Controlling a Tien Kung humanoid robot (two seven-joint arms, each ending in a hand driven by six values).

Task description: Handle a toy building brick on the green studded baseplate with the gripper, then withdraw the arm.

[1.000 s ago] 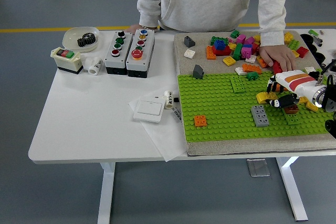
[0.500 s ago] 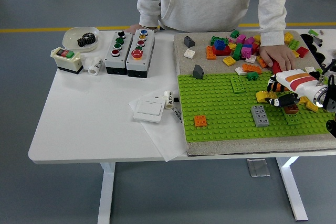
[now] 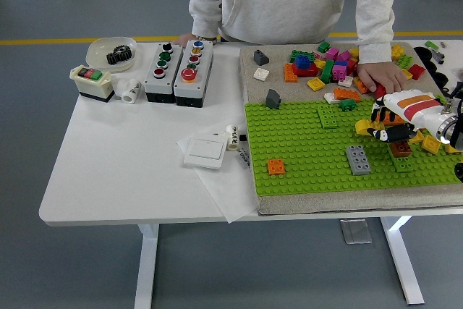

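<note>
Although the brown brick (image 3: 400, 150) sits on the right part of the green baseplate (image 3: 304, 153), with a yellow brick (image 3: 364, 127) at the fingertips, the robot hand (image 3: 391, 127) grips only the yellow one. That right robot hand hovers low over them, fingers curled. I judge the handling step nearly done; next comes a lift of the yellow brick and a pull-back to the right. A person's hand (image 3: 381, 75) rests on the loose brick pile (image 3: 325, 64) at the far side of the bench (image 3: 123, 157).

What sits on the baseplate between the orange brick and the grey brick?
Nothing: in the head view, only bare green studs of the baseplate lie between the orange brick and the grey brick.
</note>
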